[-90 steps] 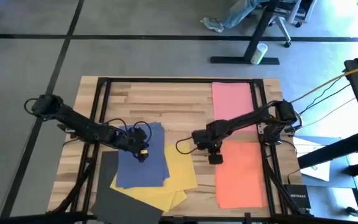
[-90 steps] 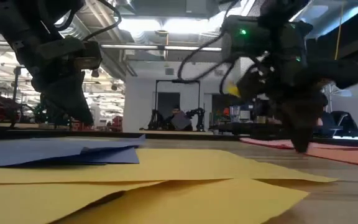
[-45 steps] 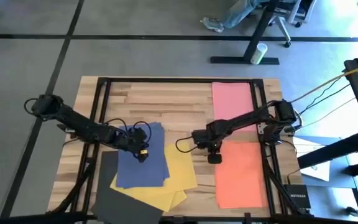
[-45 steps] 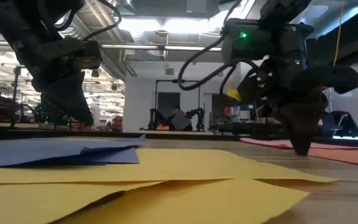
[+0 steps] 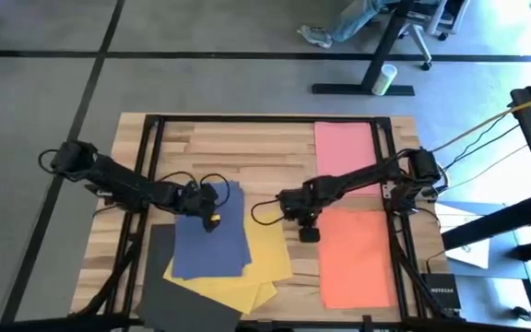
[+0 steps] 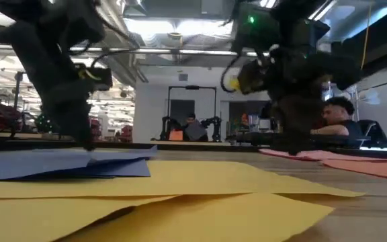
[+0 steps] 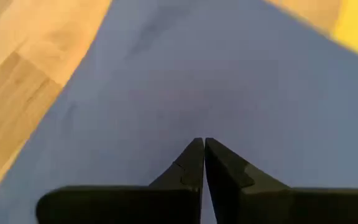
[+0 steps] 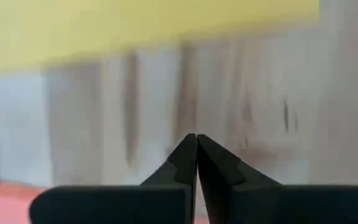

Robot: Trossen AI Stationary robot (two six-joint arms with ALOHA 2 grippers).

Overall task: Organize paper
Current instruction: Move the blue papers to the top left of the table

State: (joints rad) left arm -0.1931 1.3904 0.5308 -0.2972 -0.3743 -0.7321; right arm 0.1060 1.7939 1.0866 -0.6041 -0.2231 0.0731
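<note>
The left gripper, fingers together, rests its tips on the blue paper. The right gripper, also pinched together, hovers over bare table between the yellow paper and the orange paper.

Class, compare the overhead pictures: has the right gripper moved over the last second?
Yes. The right gripper has shifted left, off the orange sheet's near corner and toward the yellow sheet, over bare wood.

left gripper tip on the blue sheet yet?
Touching. Low view: the left gripper, shut, meets the blue sheet with no gap; its wrist view shows mostly blue.
</note>
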